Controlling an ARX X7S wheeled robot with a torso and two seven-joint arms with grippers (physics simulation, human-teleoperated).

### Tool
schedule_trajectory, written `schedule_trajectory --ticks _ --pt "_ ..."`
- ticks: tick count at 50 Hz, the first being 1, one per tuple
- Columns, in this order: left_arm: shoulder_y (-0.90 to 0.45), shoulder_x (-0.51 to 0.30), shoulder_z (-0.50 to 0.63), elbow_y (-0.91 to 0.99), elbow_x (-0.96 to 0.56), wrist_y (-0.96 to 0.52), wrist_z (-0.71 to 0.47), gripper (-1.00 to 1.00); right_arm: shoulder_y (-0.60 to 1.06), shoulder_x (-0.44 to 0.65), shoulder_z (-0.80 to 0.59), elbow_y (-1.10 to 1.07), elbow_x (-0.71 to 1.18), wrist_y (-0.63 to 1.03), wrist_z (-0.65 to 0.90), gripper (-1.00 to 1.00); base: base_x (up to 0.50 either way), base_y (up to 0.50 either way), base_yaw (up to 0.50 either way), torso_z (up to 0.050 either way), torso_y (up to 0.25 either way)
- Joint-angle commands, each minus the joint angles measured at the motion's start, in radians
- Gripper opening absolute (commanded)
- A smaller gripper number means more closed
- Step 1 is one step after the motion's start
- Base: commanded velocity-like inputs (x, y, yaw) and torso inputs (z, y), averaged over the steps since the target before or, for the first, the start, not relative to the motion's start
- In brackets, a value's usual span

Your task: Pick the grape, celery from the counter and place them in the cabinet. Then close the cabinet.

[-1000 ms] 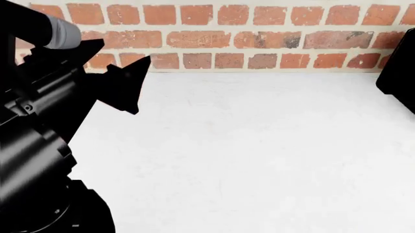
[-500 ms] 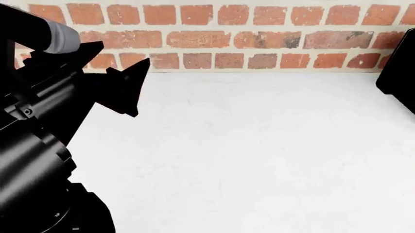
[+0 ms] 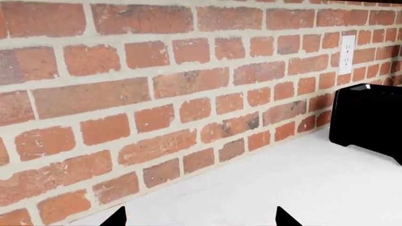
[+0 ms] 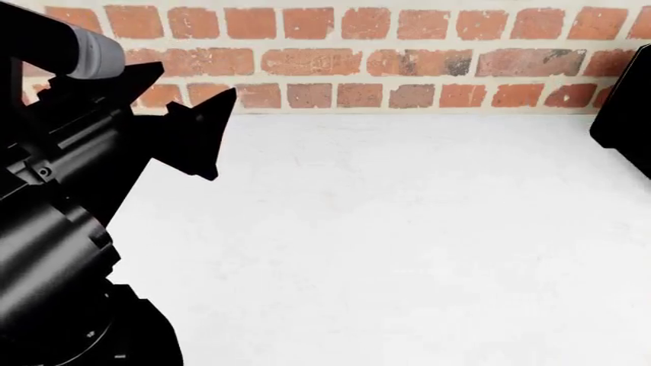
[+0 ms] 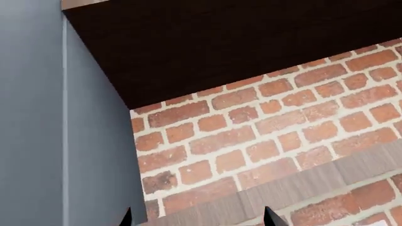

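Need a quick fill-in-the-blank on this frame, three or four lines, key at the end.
1. The wall behind the counter is made of ____.
2. In the head view, the left tool is held with its fingertips ____.
3. A black appliance stands on the counter, and the white ____ is set in the wall above it.
4. The counter's colour is ____.

Missing words: brick; apart; outlet; white

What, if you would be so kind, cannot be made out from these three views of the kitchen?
- Grapes and celery: in no view.
- Cabinet door: only a dark underside in the right wrist view, open or shut unclear.
- Black appliance: cut off by the frame edge.
- Counter at left: hidden behind the left arm.
- Right gripper: only fingertips show.
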Motion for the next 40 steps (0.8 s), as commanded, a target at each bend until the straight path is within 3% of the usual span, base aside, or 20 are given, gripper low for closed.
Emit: schedule_trajectory --ticks 1,21,40 --pt "0.008 0.001 0.003 0.002 0.001 0.0 0.0 1.0 0.07 -0.128 0.044 0.083 0.072 -0.11 -0.026 1.0 0.0 0.0 0.0 0.0 0.0" --pt "0.007 0.001 0.011 0.001 0.006 0.0 0.0 1.0 0.283 -0.23 -0.082 0.212 0.133 -0.081 -0.111 1.0 0.0 0.0 0.0 0.0 0.0" --pt "0.006 0.004 0.017 0.003 0.008 0.0 0.0 1.0 0.652 -0.371 -0.294 0.428 0.094 0.042 -0.203 1.0 0.0 0.0 0.0 0.0 0.0"
